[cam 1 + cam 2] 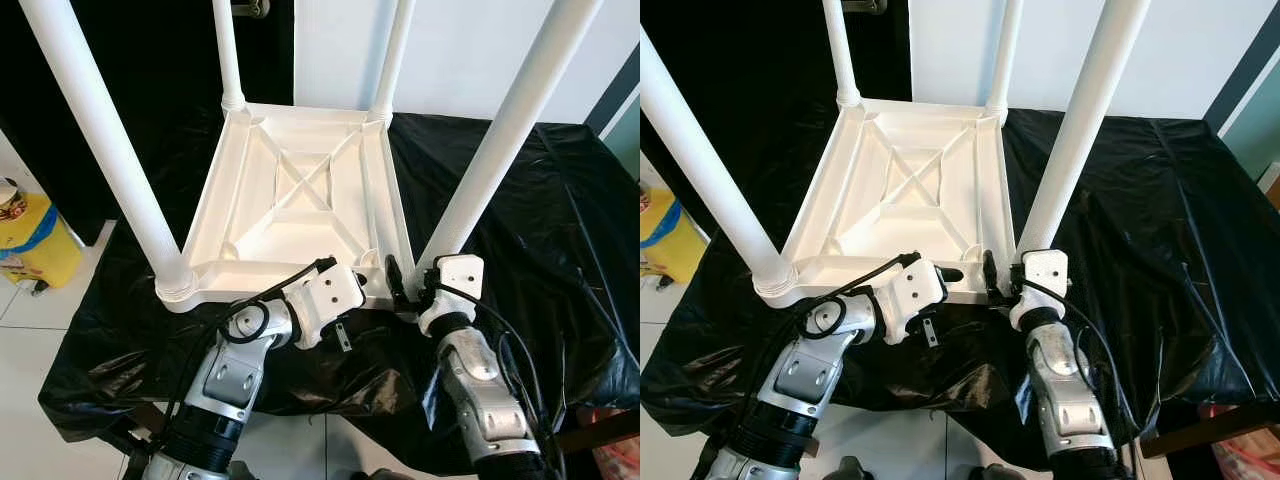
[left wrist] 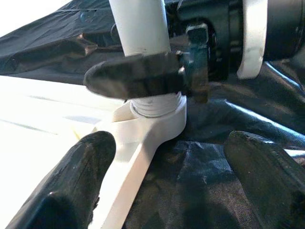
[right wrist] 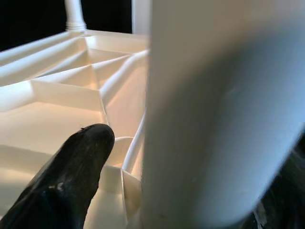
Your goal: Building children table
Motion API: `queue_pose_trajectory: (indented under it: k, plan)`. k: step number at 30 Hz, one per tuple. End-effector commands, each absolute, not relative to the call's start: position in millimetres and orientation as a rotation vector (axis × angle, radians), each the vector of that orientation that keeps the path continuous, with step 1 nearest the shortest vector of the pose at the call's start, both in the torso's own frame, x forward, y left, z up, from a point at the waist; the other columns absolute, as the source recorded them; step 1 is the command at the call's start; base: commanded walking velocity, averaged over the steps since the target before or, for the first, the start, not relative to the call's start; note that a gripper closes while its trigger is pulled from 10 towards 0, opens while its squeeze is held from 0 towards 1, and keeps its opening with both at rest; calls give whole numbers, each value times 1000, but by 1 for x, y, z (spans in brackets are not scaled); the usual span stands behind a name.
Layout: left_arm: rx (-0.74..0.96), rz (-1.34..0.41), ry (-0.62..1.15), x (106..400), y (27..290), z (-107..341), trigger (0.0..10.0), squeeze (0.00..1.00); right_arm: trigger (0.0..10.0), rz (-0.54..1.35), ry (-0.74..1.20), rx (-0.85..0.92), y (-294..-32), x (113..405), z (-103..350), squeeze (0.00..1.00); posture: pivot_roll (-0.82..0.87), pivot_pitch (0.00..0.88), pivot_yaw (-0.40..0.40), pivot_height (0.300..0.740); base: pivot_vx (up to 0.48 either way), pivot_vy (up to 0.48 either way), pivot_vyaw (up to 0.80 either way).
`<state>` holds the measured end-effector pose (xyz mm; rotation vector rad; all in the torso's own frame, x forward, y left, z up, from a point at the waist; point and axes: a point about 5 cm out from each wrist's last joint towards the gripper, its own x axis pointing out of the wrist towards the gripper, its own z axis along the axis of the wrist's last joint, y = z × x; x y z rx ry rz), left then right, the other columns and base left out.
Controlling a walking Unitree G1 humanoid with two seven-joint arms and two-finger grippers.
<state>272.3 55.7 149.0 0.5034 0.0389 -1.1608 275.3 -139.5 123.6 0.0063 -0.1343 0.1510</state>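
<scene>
The white plastic children's table (image 1: 300,195) lies upside down on a black plastic sheet (image 1: 540,230), with four white legs pointing up. The right gripper (image 1: 405,285) is at the table's near right corner, its black fingers (image 2: 138,78) open around the base of the near right leg (image 1: 500,150) just above the threaded socket (image 2: 157,112). The left gripper (image 1: 345,275) sits just beside it, against the table's near edge, fingers (image 2: 71,191) spread apart and holding nothing, pointing toward that same socket. The near left leg (image 1: 100,140) stands well away on the far side of the left gripper. A yellow container (image 1: 35,240) sits on the floor beyond the sheet.
</scene>
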Motion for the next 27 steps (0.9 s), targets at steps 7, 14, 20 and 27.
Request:
queue_pose_trajectory:
  k: [7, 14, 20, 27]
  plan:
    - [496, -1030, 15, 278, 58, 149, 10000, 0, 10000, 206, -151, -16, -153, 275, 125, 1000, 31, 52, -72, 740, 0, 0, 0]
    - [495, -1029, 17, 278, 58, 148, 10000, 0, 10000, 301, -166, -63, -159, 280, 127, 1000, 35, 51, -68, 740, 0, 0, 0]
    - [498, -1031, 19, 278, 59, 148, 10000, 0, 10000, 386, -166, -97, -160, 286, 128, 0, 37, 49, -61, 740, 0, 0, 0]
    - [501, -1033, 18, 278, 59, 149, 10000, 0, 10000, 428, -159, -134, -163, 291, 127, 0, 41, 47, -59, 740, 0, 0, 0]
